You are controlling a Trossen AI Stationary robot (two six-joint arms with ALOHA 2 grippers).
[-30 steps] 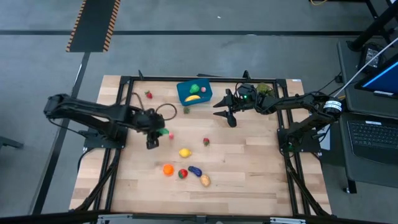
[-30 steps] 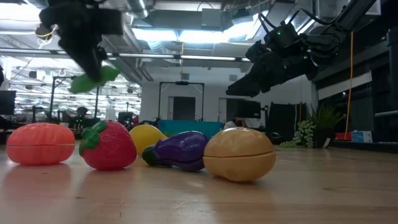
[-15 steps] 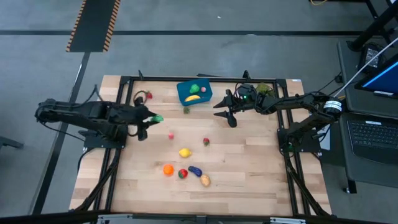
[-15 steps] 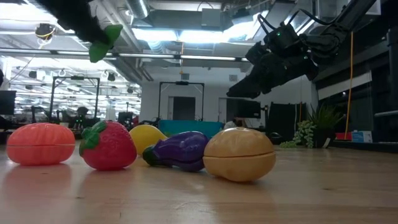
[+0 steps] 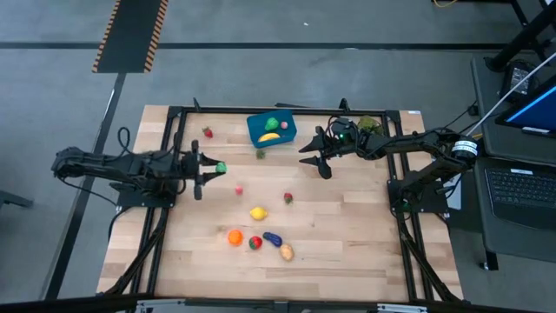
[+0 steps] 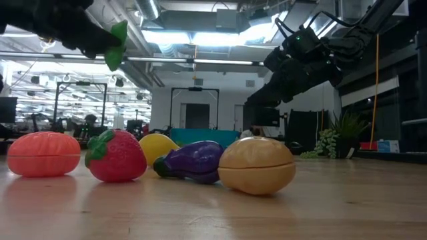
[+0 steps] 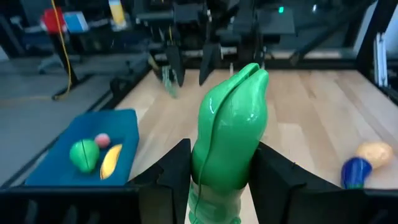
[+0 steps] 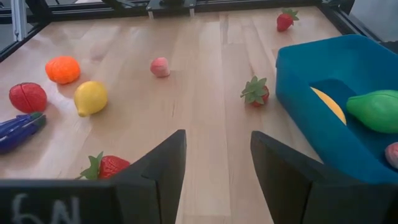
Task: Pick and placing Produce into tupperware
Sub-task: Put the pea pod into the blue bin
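Robot body, two arms.

Left arm (image 5: 122,165): matt black, slim jointed links, a thin black cable looping off the upper side. Its gripper (image 7: 217,180) has two flat, dark, angular fingers (image 7: 171,177) with bevelled edges.

Right arm (image 5: 408,143): black links as above, a white band with a dark mark near the elbow, a small green light on the wrist housing. Its gripper (image 8: 214,171) has two broad black fingers (image 8: 161,168); white stencilled characters show on the dark block beneath them.

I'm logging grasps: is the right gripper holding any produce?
No. In its wrist view the right gripper is open with only bare table between its fingers.
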